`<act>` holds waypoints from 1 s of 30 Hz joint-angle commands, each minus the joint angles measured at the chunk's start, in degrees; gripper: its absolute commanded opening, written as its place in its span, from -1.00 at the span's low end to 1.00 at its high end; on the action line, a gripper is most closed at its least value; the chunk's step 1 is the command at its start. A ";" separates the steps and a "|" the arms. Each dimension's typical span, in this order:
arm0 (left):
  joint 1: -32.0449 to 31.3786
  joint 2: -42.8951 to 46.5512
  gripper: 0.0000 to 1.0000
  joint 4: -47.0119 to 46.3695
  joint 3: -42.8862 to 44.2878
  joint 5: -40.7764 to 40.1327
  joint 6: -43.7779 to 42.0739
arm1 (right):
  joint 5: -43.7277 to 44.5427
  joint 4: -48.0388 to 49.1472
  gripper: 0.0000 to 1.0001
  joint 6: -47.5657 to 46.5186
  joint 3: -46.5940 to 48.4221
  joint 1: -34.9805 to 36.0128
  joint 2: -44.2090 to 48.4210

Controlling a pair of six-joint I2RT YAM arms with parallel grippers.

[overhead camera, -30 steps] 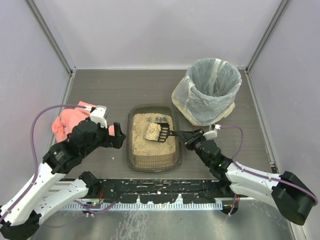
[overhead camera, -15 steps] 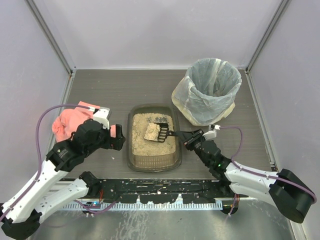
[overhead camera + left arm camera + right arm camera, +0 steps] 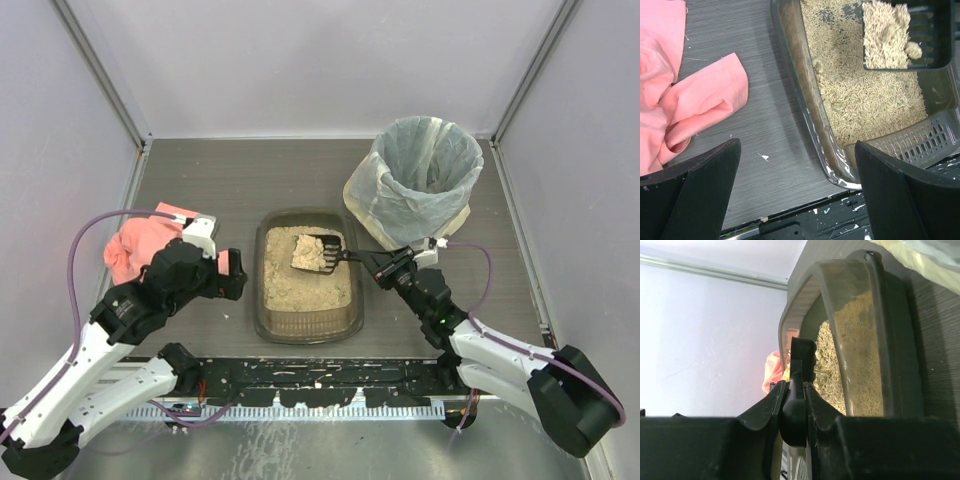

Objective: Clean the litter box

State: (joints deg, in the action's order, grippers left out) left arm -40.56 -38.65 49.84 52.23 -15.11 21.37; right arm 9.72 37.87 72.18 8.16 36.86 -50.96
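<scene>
Your shallow, rectangular, dark brown translucent plastic litter box lies in the middle of the grey wood-grain table, partly filled with tan granules. Your right gripper sits just beside the litter box's right wall. Its fingers are clamped narrow on the handle of a black slotted plastic scoop. The scoop reaches in over the far right part of the litter box, and its blade carries a heap of granules with a few small clumps; the left wrist view shows this load clearly. Your left gripper hangs just left of the litter box, its fingers spread wide with nothing between them. Below them lies bare table. A crumpled pink cloth lies well left of the litter box. A round bin lined with a pale translucent bag stands just beyond the litter box's far right corner.
</scene>
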 commanded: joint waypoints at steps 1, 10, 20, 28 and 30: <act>-0.23 1.28 0.96 -0.68 0.78 -1.37 -0.29 | -8.83 10.63 -0.99 6.59 -1.78 -6.06 -0.04; -0.20 0.62 0.96 -0.69 0.80 -1.94 -0.19 | -18.90 10.97 -0.99 5.05 0.18 -11.46 -2.87; -0.22 -1.46 0.96 -1.67 1.16 -2.72 -0.74 | -22.49 9.53 -0.99 2.65 1.70 -13.86 -1.33; -0.14 -2.88 0.96 -1.93 1.29 -2.89 -1.05 | -23.76 16.47 -0.99 7.92 -1.94 -18.35 -4.75; -0.18 -3.21 0.96 -1.86 1.38 -2.95 -0.86 | -22.13 14.44 -0.99 7.65 -1.48 -16.69 -4.66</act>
State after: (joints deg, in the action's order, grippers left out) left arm -40.60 -41.76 49.98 52.23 -16.82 21.32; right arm -13.34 46.59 77.30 6.76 20.18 -56.21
